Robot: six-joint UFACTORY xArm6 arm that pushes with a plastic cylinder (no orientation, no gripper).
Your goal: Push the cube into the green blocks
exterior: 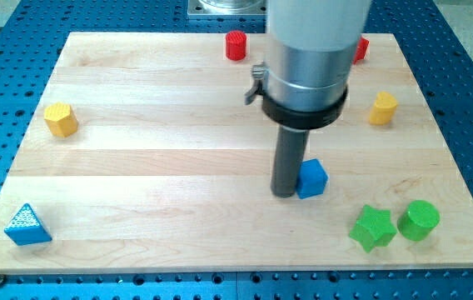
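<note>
A blue cube [312, 178] lies right of the board's middle. My tip [285, 193] stands on the board touching the cube's left side. A green star block [373, 227] and a green cylinder [419, 220] sit side by side at the lower right, below and to the right of the cube, a short gap away from it.
A blue triangle block [27, 225] lies at the lower left. A yellow hexagon block [61, 119] is at the left, another yellow block [382, 108] at the right. A red cylinder [236, 45] and a second red block [360, 49], partly hidden by the arm, sit near the top edge.
</note>
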